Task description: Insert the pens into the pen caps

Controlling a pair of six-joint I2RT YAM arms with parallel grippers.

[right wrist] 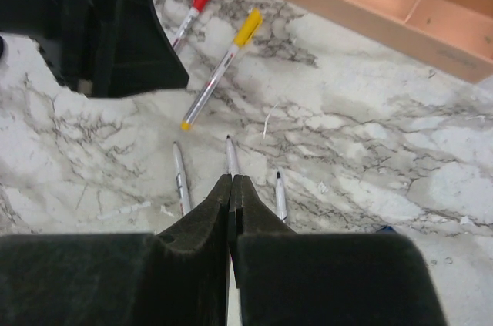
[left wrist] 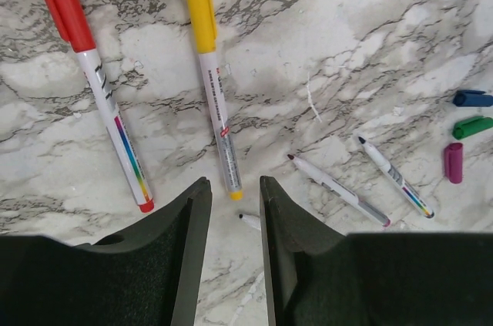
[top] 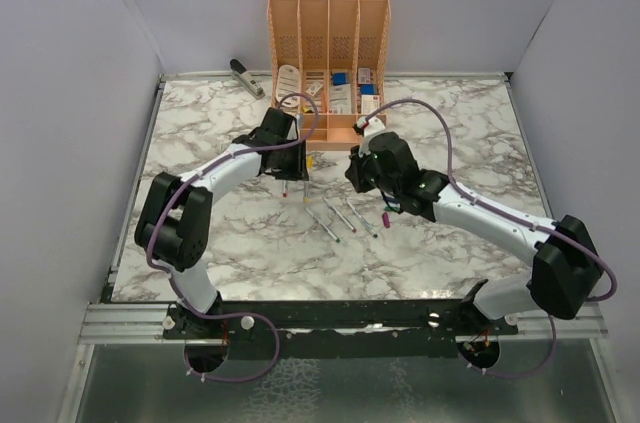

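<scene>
Elbows bent, left arm (top: 228, 169) and right arm (top: 470, 208) reach inward over the counter (top: 260, 243); left fingers (left wrist: 189, 226) narrowly apart above a pen (left wrist: 249, 221), right fingers (right wrist: 208, 214) pressed together.

blue cap (left wrist: 471, 98): cut by right edge | pen (left wrist: 249, 220): mostly behind fingers (left wrist: 189, 249)

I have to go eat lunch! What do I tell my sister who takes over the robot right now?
Left pincer open, tips by the tail of the yellow pen.
Right pincer shut, over one of three bare pens.
Done: red pen and yellow pen capped.
Left: three bare pens to cap; blue cap, green cap and purple cap lie loose nearby.
</scene>
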